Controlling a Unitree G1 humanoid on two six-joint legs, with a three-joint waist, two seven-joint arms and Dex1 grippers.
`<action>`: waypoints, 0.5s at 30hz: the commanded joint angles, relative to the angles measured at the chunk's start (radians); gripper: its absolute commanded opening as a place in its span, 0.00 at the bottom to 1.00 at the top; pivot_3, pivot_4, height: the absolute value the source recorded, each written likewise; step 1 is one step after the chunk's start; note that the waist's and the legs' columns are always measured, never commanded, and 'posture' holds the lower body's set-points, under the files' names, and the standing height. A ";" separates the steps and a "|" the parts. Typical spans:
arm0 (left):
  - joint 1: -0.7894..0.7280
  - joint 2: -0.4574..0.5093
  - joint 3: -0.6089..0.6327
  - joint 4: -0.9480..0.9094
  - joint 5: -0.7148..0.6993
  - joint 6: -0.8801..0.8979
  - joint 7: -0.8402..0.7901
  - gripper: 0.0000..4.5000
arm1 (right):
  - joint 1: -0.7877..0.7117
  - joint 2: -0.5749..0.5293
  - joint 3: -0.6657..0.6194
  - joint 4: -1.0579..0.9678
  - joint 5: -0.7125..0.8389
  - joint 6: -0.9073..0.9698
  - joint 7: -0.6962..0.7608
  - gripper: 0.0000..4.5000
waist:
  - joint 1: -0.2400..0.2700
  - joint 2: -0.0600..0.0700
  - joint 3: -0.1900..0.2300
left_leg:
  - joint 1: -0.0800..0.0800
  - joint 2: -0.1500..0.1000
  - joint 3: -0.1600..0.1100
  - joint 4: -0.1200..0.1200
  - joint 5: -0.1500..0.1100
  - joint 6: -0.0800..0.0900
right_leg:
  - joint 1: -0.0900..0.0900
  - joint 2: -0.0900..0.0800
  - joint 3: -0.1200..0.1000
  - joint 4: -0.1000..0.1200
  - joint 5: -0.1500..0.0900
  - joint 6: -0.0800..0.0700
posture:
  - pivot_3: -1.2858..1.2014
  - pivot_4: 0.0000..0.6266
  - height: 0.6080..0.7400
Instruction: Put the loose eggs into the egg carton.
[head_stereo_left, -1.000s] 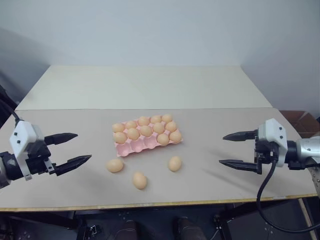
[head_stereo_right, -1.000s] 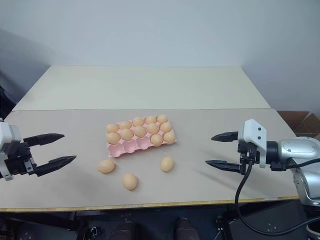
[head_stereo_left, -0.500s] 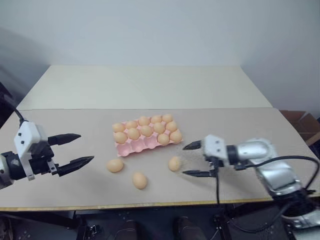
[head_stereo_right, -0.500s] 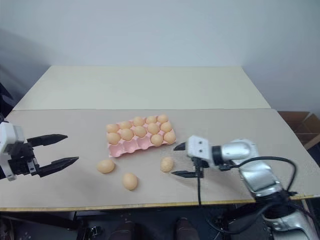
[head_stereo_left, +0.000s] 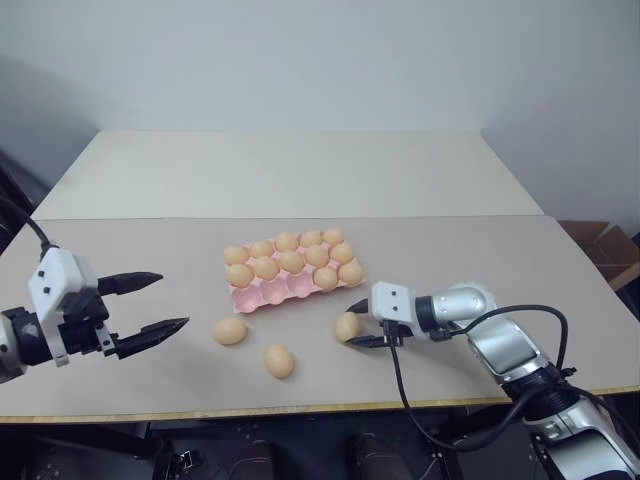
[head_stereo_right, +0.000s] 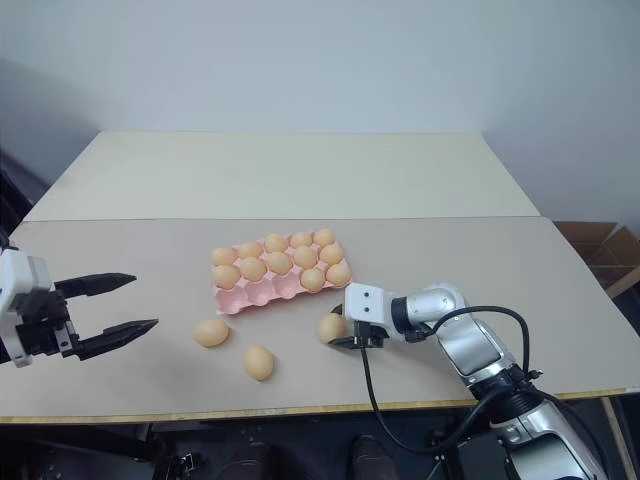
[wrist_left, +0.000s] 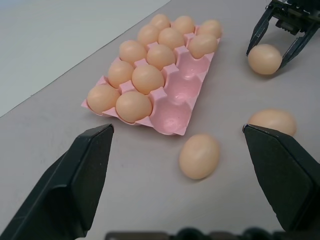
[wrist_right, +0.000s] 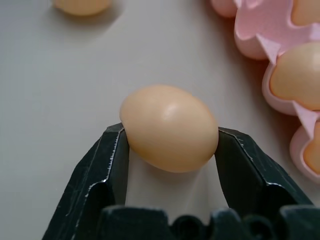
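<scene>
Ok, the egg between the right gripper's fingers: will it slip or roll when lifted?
Likely slippery: the egg is smooth and rounded, and the right gripper touches it only at two small spots on its sides. If it drops onto the flat table, it would probably roll. It may be fragile, so a gentle squeeze seems wise.

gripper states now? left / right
Left gripper: open, holding nothing, off to the side of the loose eggs.
Right gripper: fingers shut on an egg that lies on the table beside the egg carton.
</scene>
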 joint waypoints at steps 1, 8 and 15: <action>0.007 0.011 0.047 -0.033 -0.011 0.000 0.003 1.00 | -0.081 0.031 -0.058 -0.061 0.073 0.031 0.008 0.56 | -0.002 0.000 0.000 | 0.000 0.000 0.000 0.000 0.000 0.000 | 0.000 0.000 0.000 0.000 0.000 0.000 | 0.52 0.24 1.00; 0.028 0.006 0.077 -0.051 -0.014 0.006 0.010 1.00 | -0.229 0.163 -0.021 0.084 0.039 0.022 -0.049 0.56 | -0.001 0.000 0.000 | 0.000 0.001 0.000 0.000 0.000 0.000 | 0.000 0.001 0.000 0.000 0.000 0.000 | 0.52 0.24 1.00; 0.053 -0.009 0.095 -0.076 -0.018 0.007 0.024 1.00 | -0.330 0.261 0.032 0.291 -0.084 -0.008 -0.140 0.56 | 0.001 0.000 0.000 | -0.001 0.001 0.000 0.000 0.000 0.000 | 0.000 0.000 0.000 0.000 0.001 -0.001 | 0.52 0.24 1.00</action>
